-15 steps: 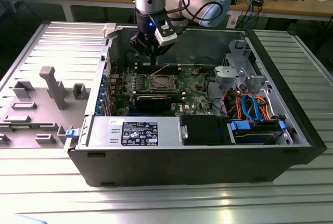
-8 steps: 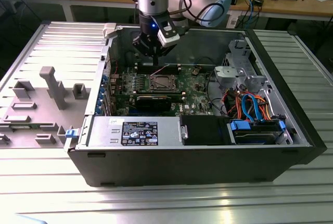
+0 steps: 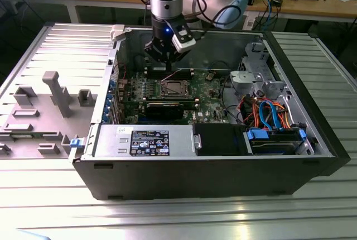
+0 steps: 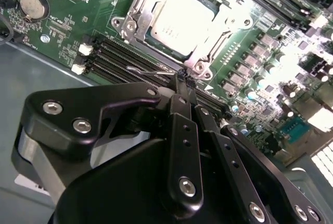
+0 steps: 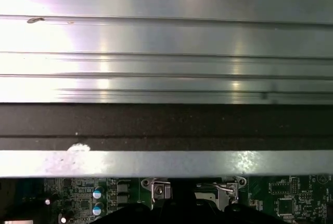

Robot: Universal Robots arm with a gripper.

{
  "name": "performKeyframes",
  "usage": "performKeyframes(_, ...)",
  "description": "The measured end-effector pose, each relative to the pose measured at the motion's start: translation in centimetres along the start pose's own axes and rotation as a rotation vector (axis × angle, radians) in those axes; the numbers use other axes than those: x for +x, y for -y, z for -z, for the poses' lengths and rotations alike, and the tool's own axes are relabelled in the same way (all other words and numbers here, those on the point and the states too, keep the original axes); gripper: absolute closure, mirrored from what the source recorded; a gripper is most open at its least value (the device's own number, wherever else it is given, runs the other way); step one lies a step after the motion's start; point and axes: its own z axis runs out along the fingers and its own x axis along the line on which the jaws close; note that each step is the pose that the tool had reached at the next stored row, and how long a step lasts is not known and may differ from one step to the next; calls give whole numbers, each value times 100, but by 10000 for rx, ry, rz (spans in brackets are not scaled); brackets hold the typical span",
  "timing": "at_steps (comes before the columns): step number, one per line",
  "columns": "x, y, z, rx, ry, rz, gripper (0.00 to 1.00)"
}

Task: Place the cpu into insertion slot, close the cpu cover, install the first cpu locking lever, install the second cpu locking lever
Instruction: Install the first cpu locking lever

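The cpu lies flat in the insertion slot, its silver top bright under the light. The cpu cover is down around it as a silvery frame. In the second wrist view my gripper is shut, its black fingers pressed together. Their tips meet a thin wire locking lever that slants up from the socket's corner, out over the memory slots. I cannot tell whether the wire is clamped or just touched. In the exterior view the gripper hangs low inside the open case, just behind the socket.
The open computer case lies on a ribbed metal table. Inside are a power supply, a black graphics card, a drive cage with blue parts and orange and blue cables. A grey fixture stands at the exterior view's left.
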Motion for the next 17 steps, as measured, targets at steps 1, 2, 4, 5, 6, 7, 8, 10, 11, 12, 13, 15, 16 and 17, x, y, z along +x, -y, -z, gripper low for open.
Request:
performKeyframes(1, -11, -1, -7, -1, 1, 0, 89)
performKeyframes(2, -16, -4, -10, -1, 1, 0, 89)
performKeyframes(4, -22, -11, -17, -1, 2, 0, 89)
performKeyframes(5, -25, -19, -20, 0, 1, 1, 89)
performKeyframes(6, -29, -24, -24, 0, 0, 4, 89)
performKeyframes(7, -39, -36, -35, -1, 0, 13, 89)
performKeyframes(8, -53, -44, -50, -2, 1, 17, 89)
performKeyframes(10, -92, -52, -69, -2, -3, 17, 89)
performKeyframes(11, -109, -54, -77, -2, -6, 16, 89)
performKeyframes(12, -122, -55, -83, -2, -10, 16, 89)
performKeyframes(13, -132, -55, -89, -1, -17, 17, 89)
performKeyframes(15, -151, -54, -102, -1, -28, 16, 89)
performKeyframes(16, -160, -54, -110, -1, -31, 17, 89)
performKeyframes(17, -170, -54, -120, -1, -33, 17, 89)
